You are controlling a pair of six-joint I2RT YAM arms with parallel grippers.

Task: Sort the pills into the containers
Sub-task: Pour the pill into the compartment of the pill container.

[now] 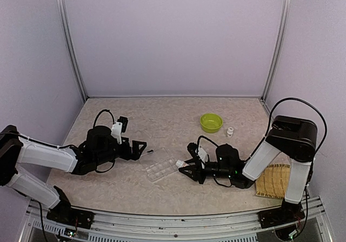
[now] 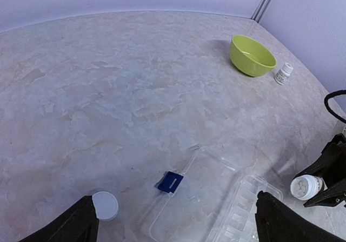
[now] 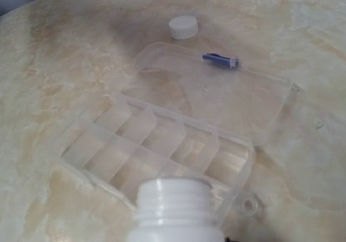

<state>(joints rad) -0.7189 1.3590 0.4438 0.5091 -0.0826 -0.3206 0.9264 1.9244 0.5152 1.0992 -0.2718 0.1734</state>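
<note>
Right gripper (image 1: 190, 169) clamped on uncapped white bottle (image 3: 175, 209), just right of open pill box (image 1: 161, 169). Left gripper (image 1: 144, 149) fully open, empty.

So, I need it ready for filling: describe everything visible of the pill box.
The pill box is clear plastic and lies flat on the table, its lid swung open and flat beside it, a blue latch on the lid's edge. Its small compartments, in two rows, look empty. An uncapped white bottle hangs by one edge.
</note>
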